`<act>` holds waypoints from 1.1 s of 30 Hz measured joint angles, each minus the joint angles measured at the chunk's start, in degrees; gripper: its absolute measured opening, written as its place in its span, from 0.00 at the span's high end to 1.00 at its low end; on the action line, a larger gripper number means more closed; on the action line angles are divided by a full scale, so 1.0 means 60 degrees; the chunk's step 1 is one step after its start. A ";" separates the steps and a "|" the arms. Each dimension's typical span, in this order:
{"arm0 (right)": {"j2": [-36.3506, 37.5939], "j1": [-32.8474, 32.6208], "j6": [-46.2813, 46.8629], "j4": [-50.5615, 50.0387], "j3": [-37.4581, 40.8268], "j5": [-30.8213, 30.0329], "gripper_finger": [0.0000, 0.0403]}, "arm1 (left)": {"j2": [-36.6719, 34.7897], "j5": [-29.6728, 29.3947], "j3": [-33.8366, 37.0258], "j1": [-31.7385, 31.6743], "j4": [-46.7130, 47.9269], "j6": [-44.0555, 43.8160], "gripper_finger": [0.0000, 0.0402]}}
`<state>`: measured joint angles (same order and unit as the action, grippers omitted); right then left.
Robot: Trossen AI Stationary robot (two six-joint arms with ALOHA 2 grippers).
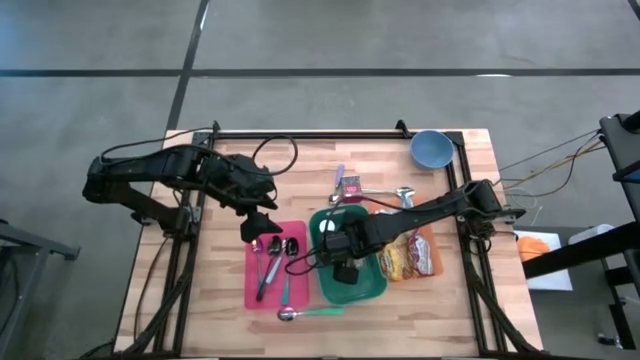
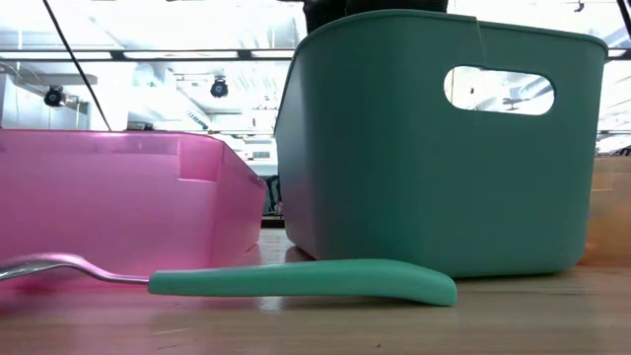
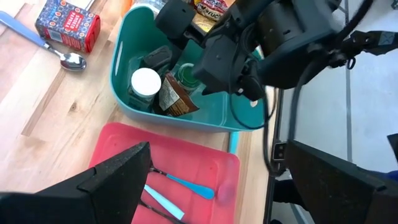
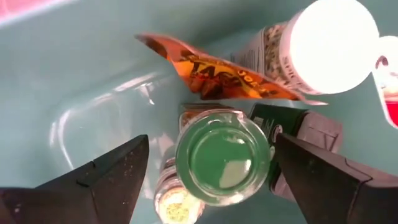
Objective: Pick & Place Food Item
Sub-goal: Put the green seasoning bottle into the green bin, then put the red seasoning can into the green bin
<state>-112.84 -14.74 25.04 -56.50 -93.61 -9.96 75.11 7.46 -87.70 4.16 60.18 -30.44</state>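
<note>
Fingers [image 4: 99, 180] of the right gripper [image 4: 211, 180] stood released astride the green-capped jar [image 4: 222, 155], upright inside the teal bin [image 1: 372, 287]; withdrawal should be vertical to avoid toppling it.

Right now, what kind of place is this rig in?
Probably a robotics lab or workshop, not a kitchen: a butcher-block table in a metal frame on bare concrete floor, ceiling-mounted cameras in the room behind, and staged props, a green bin and pink tray.
</note>
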 joint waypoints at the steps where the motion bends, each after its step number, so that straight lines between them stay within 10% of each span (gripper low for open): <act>1: 0.0000 -0.0001 0.0001 -0.0101 -0.0121 0.0000 0.14 | 0.0000 0.0000 -0.0002 0.0000 0.0026 0.0000 0.07; 13: 0.0456 -0.0143 0.1697 -0.1958 -0.2391 -0.0143 0.14 | -0.0256 0.0000 -0.0004 0.0004 0.0801 0.0052 0.07; 24: 0.0495 0.0698 0.7087 -0.4527 -0.5017 -0.1986 0.14 | -0.0470 -0.0178 -0.0004 0.0015 0.1075 0.0601 0.07; 33: 0.0474 0.2403 0.6042 -0.4215 -0.4717 -0.1647 0.14 | -0.0466 -0.0219 0.0000 0.0015 0.1200 0.0856 0.07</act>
<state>-110.00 -0.32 61.29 -81.79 -121.91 -19.84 72.31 6.15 -87.70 4.25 67.38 -25.30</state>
